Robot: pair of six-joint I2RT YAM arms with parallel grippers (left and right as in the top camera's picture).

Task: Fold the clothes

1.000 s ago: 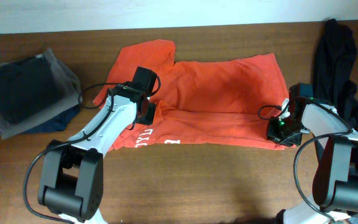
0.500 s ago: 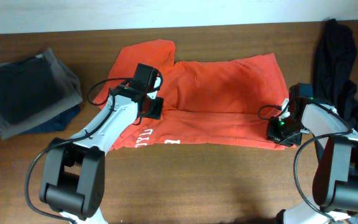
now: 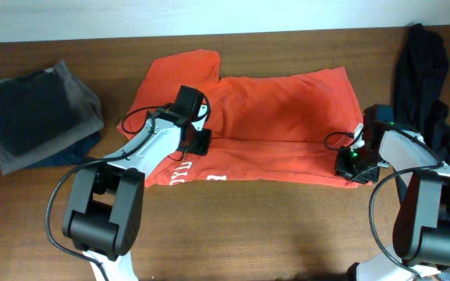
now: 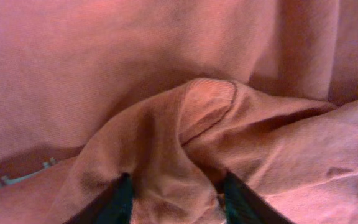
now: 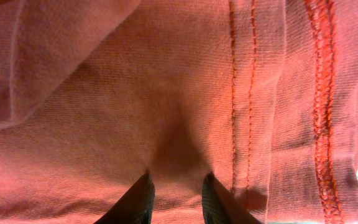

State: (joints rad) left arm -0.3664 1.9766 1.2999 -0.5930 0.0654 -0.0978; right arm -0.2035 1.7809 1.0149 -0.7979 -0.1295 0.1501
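The red-orange T-shirt (image 3: 276, 129) lies across the middle of the table, its lower part folded up so white lettering (image 3: 183, 175) shows at the front left. My left gripper (image 3: 198, 139) is down on the shirt near its left sleeve. In the left wrist view a raised bunch of the T-shirt (image 4: 185, 143) sits between the still-open dark fingers (image 4: 120, 202) of my left gripper (image 4: 178, 202). My right gripper (image 3: 348, 162) rests on the shirt's front right corner. Its fingers (image 5: 140, 198) stand apart over the T-shirt (image 5: 166, 106) beside the stitched hem (image 5: 321, 93). A limp black garment (image 3: 422, 82) lies at the far right.
A stack of folded dark and grey clothes (image 3: 33, 117) sits at the left edge. The black garment reaches down beside the right arm (image 3: 412, 156). Bare brown table (image 3: 272, 226) runs along the front, and a white wall borders the back.
My left gripper has slid to the right from the sleeve onto the shirt's body and is closing in on a bunch of cloth. The right gripper has not moved.
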